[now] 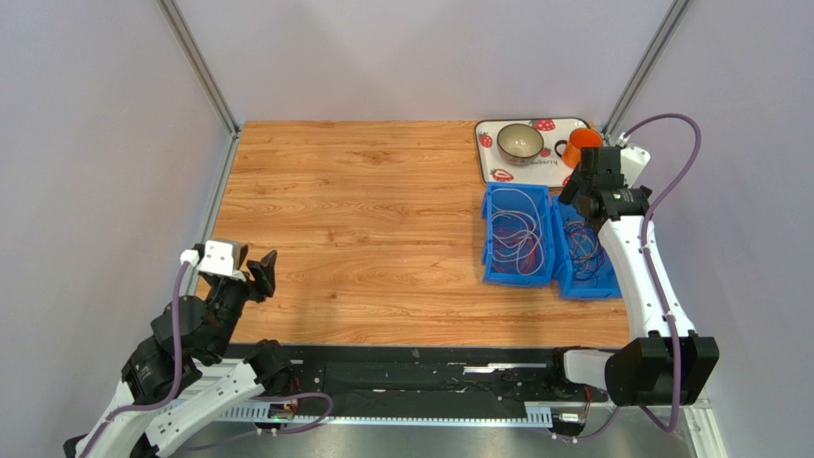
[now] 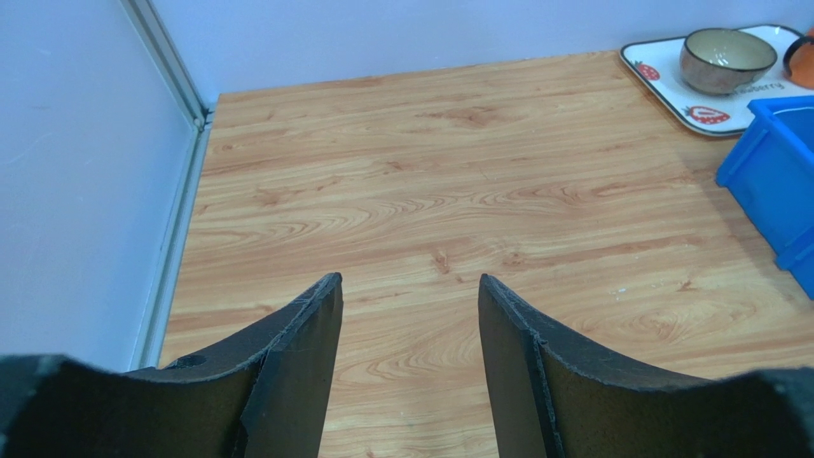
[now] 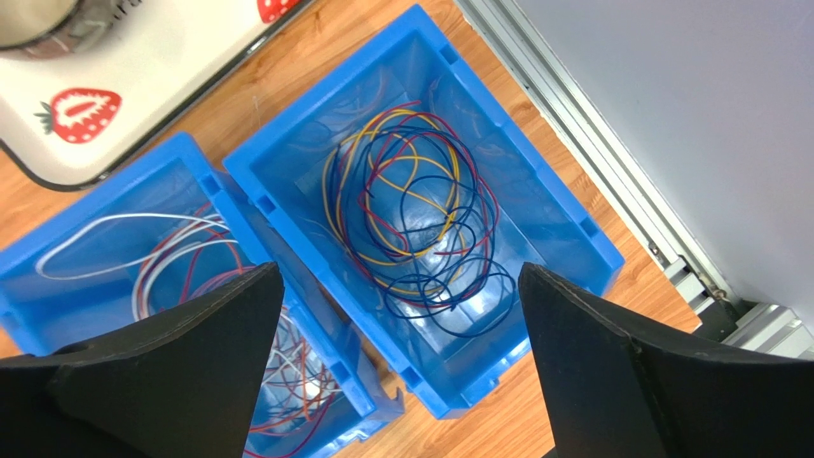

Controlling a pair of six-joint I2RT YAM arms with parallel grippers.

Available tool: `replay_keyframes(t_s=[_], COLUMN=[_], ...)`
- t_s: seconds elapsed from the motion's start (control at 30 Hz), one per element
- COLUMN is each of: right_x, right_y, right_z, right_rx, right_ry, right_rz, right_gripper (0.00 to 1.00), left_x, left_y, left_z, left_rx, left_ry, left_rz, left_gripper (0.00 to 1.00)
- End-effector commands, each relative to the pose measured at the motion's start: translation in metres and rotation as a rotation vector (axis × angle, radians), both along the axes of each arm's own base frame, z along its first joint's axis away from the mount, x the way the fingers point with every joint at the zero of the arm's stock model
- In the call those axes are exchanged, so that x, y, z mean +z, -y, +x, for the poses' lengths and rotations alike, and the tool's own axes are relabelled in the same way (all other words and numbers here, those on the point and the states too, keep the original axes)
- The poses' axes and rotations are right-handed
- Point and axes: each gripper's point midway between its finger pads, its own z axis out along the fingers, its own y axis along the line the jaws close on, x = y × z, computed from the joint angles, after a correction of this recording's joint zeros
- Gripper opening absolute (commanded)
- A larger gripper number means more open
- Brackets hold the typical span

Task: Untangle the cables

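Two blue bins stand side by side at the table's right. The left bin (image 1: 517, 234) holds loose white, purple and red cables (image 1: 521, 229). The right bin (image 1: 604, 286) holds dark blue, yellow and red cables (image 1: 581, 250). In the right wrist view, the dark blue, yellow and red cables (image 3: 411, 191) lie in the middle bin (image 3: 535, 191), and the white and red cables (image 3: 162, 258) lie in the bin at the left (image 3: 57, 296). My right gripper (image 3: 399, 272) is open and empty above these bins (image 1: 583, 191). My left gripper (image 2: 409, 279) is open and empty over bare wood at the near left (image 1: 263, 274).
A white strawberry tray (image 1: 497, 162) at the far right carries a grey bowl (image 1: 520, 141) and an orange cup (image 1: 581, 145). Metal frame rails run along the table's left edge (image 2: 177, 219) and right edge (image 3: 611, 172). The left wrist view shows a bin corner (image 2: 774, 162).
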Motion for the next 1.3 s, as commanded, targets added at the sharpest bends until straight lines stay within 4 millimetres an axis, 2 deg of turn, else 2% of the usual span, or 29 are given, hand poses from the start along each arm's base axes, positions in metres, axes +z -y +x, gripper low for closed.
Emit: replay_keyframes(t_s=[0.0, 0.13, 0.27, 0.4, 0.53, 0.57, 0.63, 0.67, 0.73, 0.77, 0.8, 0.97, 1.0, 1.03, 1.1, 1.17, 1.27], right_x=[0.04, 0.052, 0.049, 0.045, 0.048, 0.053, 0.05, 0.056, 0.052, 0.058, 0.049, 0.032, 0.035, 0.027, 0.024, 0.019, 0.019], right_y=[-0.003, -0.023, -0.048, -0.063, -0.076, -0.084, -0.091, -0.098, -0.107, -0.11, -0.11, -0.109, -0.108, -0.108, -0.107, -0.108, -0.11], right_z=[0.01, 0.014, 0.015, 0.011, 0.003, -0.002, -0.009, -0.016, -0.023, -0.031, -0.034, -0.053, -0.055, -0.057, -0.055, -0.053, -0.05], right_rx=[-0.023, 0.061, 0.161, 0.21, 0.266, 0.297, 0.326, 0.353, 0.392, 0.414, 0.416, 0.42, 0.422, 0.421, 0.419, 0.427, 0.44], right_ry=[0.139, 0.192, 0.192, 0.182, 0.208, 0.231, 0.238, 0.267, 0.28, 0.311, 0.31, 0.315, 0.339, 0.33, 0.354, 0.362, 0.347], right_rz=[0.048, 0.127, 0.208, 0.224, 0.248, 0.272, 0.295, 0.312, 0.33, 0.338, 0.338, 0.348, 0.345, 0.344, 0.34, 0.334, 0.337], right_gripper=[1.0, 1.0, 1.0, 1.0, 1.0, 1.0, 1.0, 1.0, 1.0, 1.0, 1.0, 1.0, 1.0, 1.0, 1.0, 1.0, 1.0], left_x=[0.008, 0.007, 0.006, 0.004, 0.003, 0.003, 0.002, 0.001, 0.0, 0.0, -0.001, -0.006, -0.005, -0.006, -0.01, -0.014, -0.021], left_y=[-0.004, -0.002, -0.001, 0.0, -0.001, 0.0, 0.0, 0.001, 0.002, 0.004, 0.005, 0.007, 0.008, 0.009, 0.008, -0.002, 0.008], left_z=[0.001, 0.002, 0.003, 0.004, 0.005, 0.006, 0.007, 0.008, 0.009, 0.011, 0.012, 0.019, 0.021, 0.023, 0.031, 0.038, 0.046], left_rx=[0.015, 0.013, 0.014, 0.019, 0.026, 0.026, 0.029, 0.031, 0.035, 0.038, 0.039, 0.067, 0.071, 0.083, 0.137, 0.276, 0.298], left_ry=[0.036, 0.034, 0.029, 0.024, 0.024, 0.024, 0.019, 0.015, 0.007, 0.0, -0.006, -0.031, -0.028, -0.031, -0.052, -0.075, -0.078], left_rz=[-0.017, -0.008, -0.001, 0.009, 0.011, 0.013, 0.019, 0.025, 0.035, 0.045, 0.052, 0.102, 0.108, 0.119, 0.157, 0.12, 0.055], left_gripper=[0.63, 0.63, 0.63, 0.63, 0.63, 0.64, 0.64, 0.64, 0.64, 0.64, 0.64, 0.64, 0.64, 0.66, 0.66, 0.69, 0.75])
